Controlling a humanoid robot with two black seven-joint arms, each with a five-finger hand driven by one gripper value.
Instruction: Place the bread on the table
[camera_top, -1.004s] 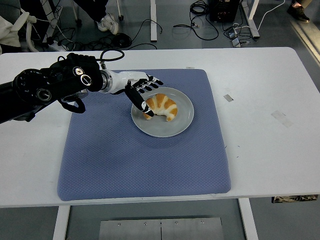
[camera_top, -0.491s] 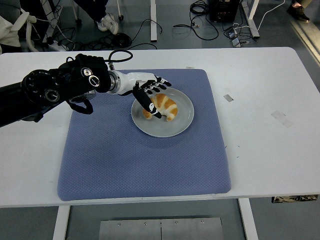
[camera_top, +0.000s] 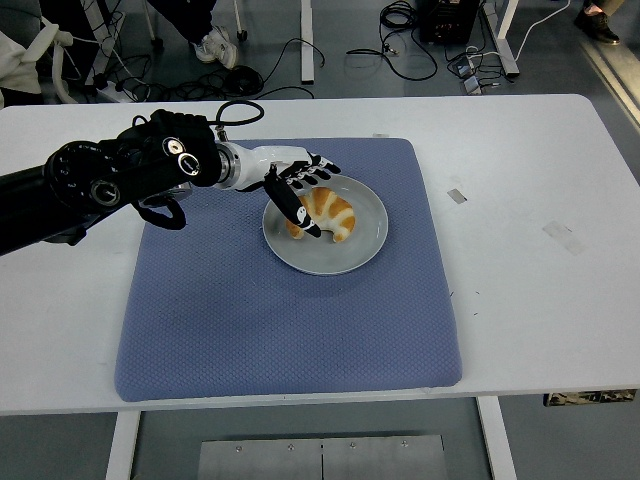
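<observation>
One bread (camera_top: 326, 213) sits on the grey plate (camera_top: 366, 243) on the blue mat (camera_top: 250, 320); left robot hand (camera_top: 300, 190) cups it, fingers held open, grip not clearly closed; close fully around it before lifting toward bare tabletop (camera_top: 530, 180).

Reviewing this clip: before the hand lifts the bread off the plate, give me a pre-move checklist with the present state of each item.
1. Bread in reach of the left robot hand: ok, the hand is over its left end.
2. Secure grasp on the bread: cannot tell; open fingers are around its left end, but contact is not clear from this view.
3. Bread lying on the plate: ok, not yet lifted.
4. Plate steady on the blue mat: ok, it sits flat near the mat's upper middle.
5. Free spot on the white table for placing: ok, bare surface to the right of the mat, apart from small tape marks.
6. Right arm out of the way: ok, not in view.
</observation>
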